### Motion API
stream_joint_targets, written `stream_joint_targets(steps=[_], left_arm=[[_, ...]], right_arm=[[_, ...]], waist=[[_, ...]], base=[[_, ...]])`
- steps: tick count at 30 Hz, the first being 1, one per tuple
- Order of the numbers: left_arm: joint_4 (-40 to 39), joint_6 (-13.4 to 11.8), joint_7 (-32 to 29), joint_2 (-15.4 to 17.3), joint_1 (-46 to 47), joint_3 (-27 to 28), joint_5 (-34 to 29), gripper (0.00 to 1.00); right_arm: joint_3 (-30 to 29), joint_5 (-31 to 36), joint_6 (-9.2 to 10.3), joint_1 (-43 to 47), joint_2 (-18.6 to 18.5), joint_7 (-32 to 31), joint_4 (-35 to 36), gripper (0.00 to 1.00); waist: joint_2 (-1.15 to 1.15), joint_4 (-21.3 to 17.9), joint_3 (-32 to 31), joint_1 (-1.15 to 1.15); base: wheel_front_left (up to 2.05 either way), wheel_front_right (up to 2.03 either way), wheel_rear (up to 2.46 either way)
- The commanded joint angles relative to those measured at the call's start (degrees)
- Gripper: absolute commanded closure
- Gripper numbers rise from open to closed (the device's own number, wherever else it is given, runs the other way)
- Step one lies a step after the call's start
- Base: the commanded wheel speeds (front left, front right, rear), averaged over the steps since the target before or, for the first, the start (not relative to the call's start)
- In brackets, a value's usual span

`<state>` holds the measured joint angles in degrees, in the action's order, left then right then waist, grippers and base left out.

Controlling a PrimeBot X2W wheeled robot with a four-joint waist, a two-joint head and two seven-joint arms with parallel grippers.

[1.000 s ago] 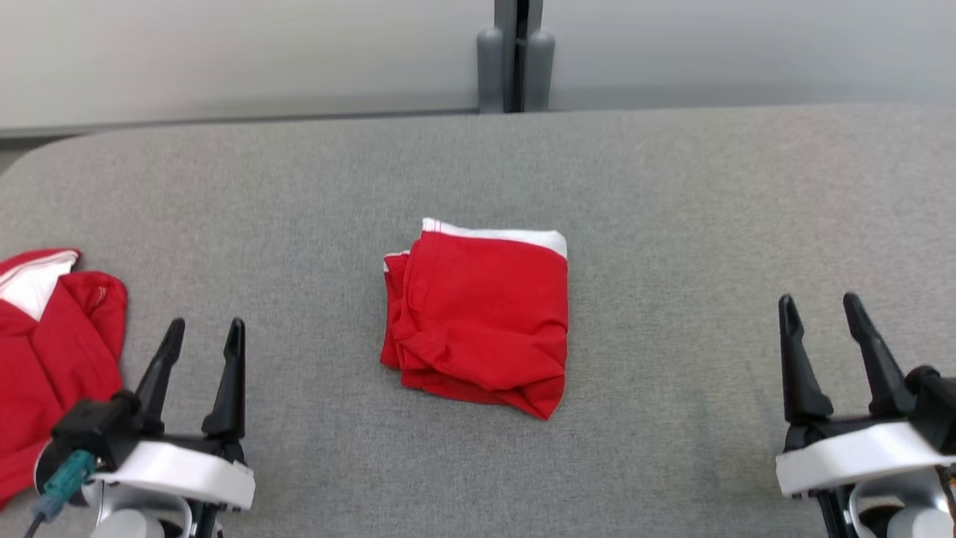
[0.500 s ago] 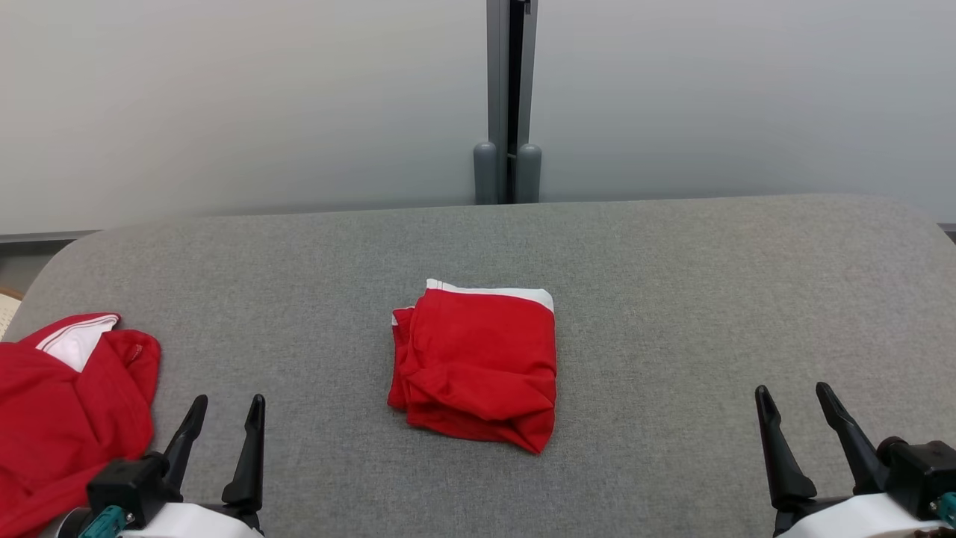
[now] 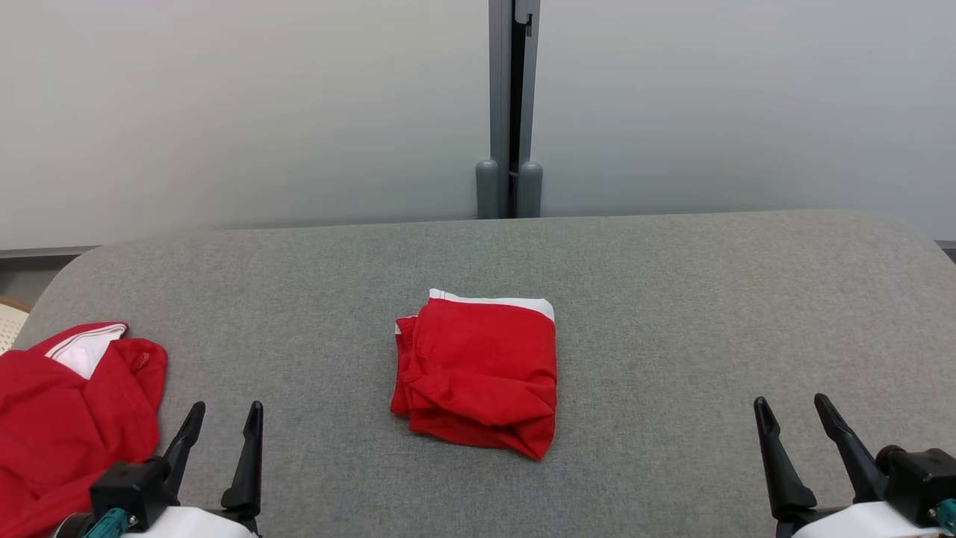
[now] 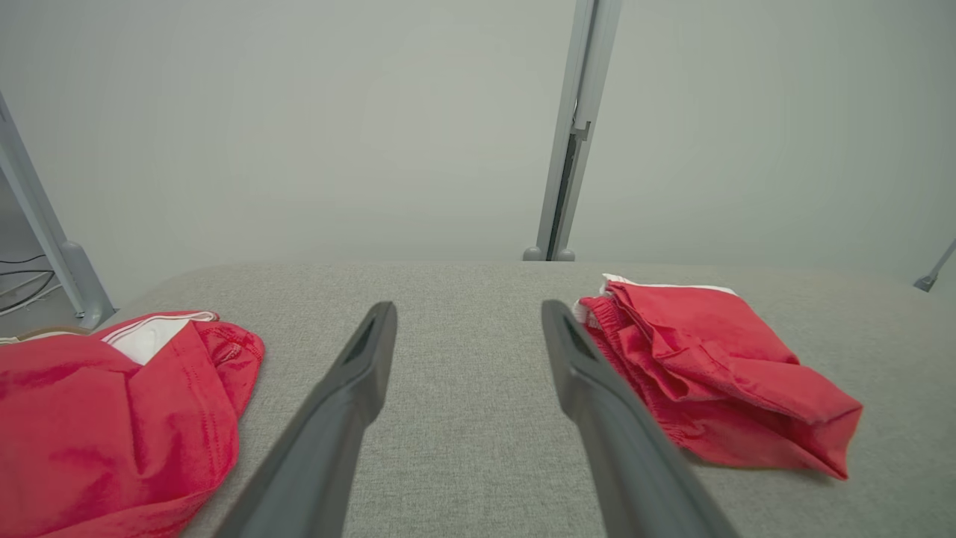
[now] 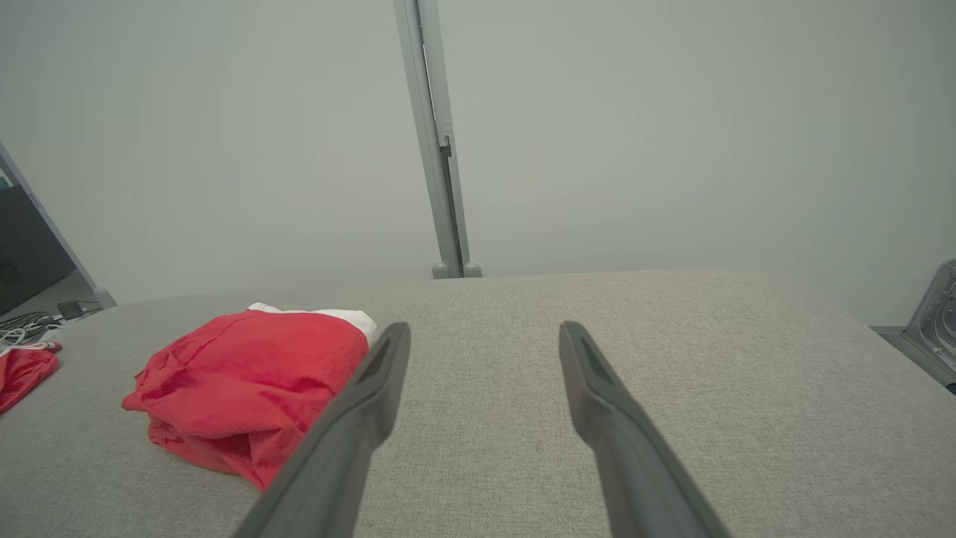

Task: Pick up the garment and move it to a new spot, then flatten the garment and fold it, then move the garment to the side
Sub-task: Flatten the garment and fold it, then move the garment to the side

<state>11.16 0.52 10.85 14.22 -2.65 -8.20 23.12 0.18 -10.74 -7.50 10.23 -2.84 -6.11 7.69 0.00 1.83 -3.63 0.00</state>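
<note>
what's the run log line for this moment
folded red garment: table centre, not yet moved aside | crumpled red garment: table's left edge | left jaws: open, empty | right jaws: open, empty

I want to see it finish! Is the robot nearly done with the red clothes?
Nearly, with one. Done: the folded garment lies in the middle of the grey table. In hand: nothing; the left fingers and right fingers are open and empty. Left: it probably has to move that folded one to the side. A crumpled garment, also red, lies unfolded at the robot's left.
</note>
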Motion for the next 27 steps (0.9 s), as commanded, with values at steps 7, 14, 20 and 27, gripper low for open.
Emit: stream_joint_targets(steps=[7,14,20,27], left_arm=[[-0.97,-0.70,-0.49,0.53,-0.21,-0.40,-0.02,0.00],[-1.58,-0.72,-0.89,0.55,0.47,-0.94,0.02,0.00],[-2.39,-0.02,-0.44,0.11,3.45,-2.19,-0.45,0.00],[-3.37,2.03,1.02,-0.68,9.29,-3.12,0.12,0.00]], right_arm=[[-0.65,-0.12,0.03,-0.59,-0.11,0.16,-0.61,0.00],[-0.81,0.83,0.03,-0.89,-0.11,-0.43,-0.72,0.00],[-0.49,2.61,0.03,-1.94,-0.10,-1.27,-1.84,0.00],[2.39,2.97,0.03,-8.17,-0.10,-1.38,-6.70,0.00]], waist=[[0.00,0.39,-0.03,0.00],[0.00,0.92,0.34,0.00],[0.00,3.78,2.52,0.00],[0.00,9.41,10.29,0.00]], base=[[0.00,0.00,0.00],[0.00,0.00,0.00],[0.00,0.00,0.00],[0.00,0.00,0.00]])
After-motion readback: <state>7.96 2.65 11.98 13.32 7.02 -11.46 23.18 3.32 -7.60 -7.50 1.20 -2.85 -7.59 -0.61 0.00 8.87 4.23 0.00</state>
